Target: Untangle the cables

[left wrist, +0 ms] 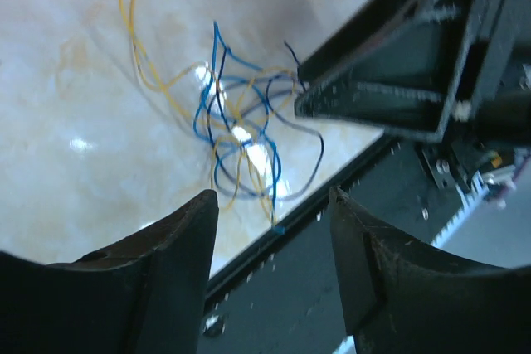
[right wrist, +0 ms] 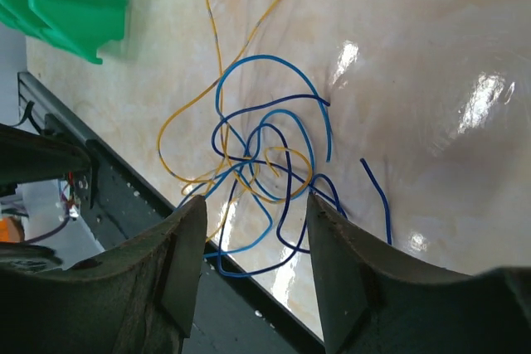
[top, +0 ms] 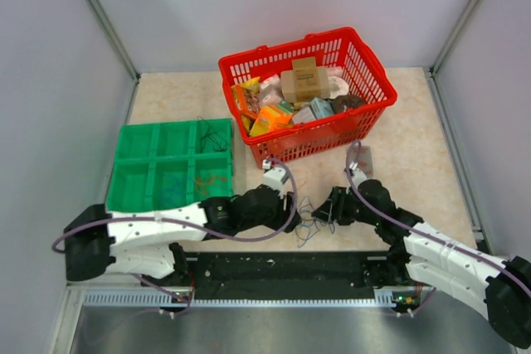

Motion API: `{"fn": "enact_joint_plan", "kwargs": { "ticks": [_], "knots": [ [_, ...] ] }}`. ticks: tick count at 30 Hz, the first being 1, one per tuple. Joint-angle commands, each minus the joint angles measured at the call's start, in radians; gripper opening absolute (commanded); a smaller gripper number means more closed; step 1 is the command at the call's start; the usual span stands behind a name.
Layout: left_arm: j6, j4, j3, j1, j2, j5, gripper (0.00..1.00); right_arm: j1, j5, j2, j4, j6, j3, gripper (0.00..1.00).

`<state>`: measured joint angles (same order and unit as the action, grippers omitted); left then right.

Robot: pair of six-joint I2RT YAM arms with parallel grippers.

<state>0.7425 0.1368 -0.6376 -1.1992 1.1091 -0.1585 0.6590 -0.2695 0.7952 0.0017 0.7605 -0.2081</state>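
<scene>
Seen from low over a pale, marbled table (left wrist: 75,122), the left gripper (left wrist: 272,201) fills the bottom edge, its two dark fingers (left wrist: 178,246) spread apart with nothing between them. Just beyond the fingertips lie the cables (left wrist: 241,134), a loose knot of blue, yellow and dark strands flat on the glossy surface, with one yellow strand looping away to the top left. The right gripper (left wrist: 390,80), a dark angular shape, comes in from the upper right, its tip at the edge of the knot. A black rail (left wrist: 282,288) runs diagonally along the table's edge.
</scene>
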Motion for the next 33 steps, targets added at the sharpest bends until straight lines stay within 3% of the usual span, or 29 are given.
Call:
{"fn": "enact_joint_plan", "kwargs": {
  "ticks": [1, 6, 12, 23, 24, 25, 29, 33],
  "knots": [
    [0.069, -0.037, -0.145, -0.013, 0.190, -0.162, 0.59, 0.010, 0.027, -0.004, 0.090, 0.045, 0.010, 0.50],
    [0.090, -0.017, -0.224, -0.013, 0.323, -0.165, 0.59, 0.010, 0.007, -0.019, 0.119, 0.068, 0.035, 0.47],
    [0.106, 0.007, -0.266, -0.013, 0.399, -0.161, 0.48, 0.010, 0.013, -0.033, 0.098, 0.059, 0.047, 0.47],
    [0.075, 0.107, -0.347, -0.011, 0.462, -0.222, 0.19, 0.010, 0.035, -0.086, 0.049, 0.053, 0.049, 0.48],
    [0.069, 0.115, -0.356, -0.011, 0.463, -0.231, 0.14, 0.010, 0.039, -0.091, 0.038, 0.050, 0.047, 0.48],
    [0.052, 0.119, -0.362, -0.011, 0.465, -0.236, 0.02, 0.010, 0.042, -0.094, 0.031, 0.045, 0.046, 0.49],
    [-0.044, 0.075, -0.353, -0.016, 0.402, -0.199, 0.00, 0.010, 0.036, -0.094, 0.014, 0.025, 0.036, 0.52],
    [-0.133, -0.127, -0.217, -0.014, 0.224, -0.158, 0.00, 0.010, 0.016, -0.097, 0.000, -0.018, 0.013, 0.55]
  ]
}}
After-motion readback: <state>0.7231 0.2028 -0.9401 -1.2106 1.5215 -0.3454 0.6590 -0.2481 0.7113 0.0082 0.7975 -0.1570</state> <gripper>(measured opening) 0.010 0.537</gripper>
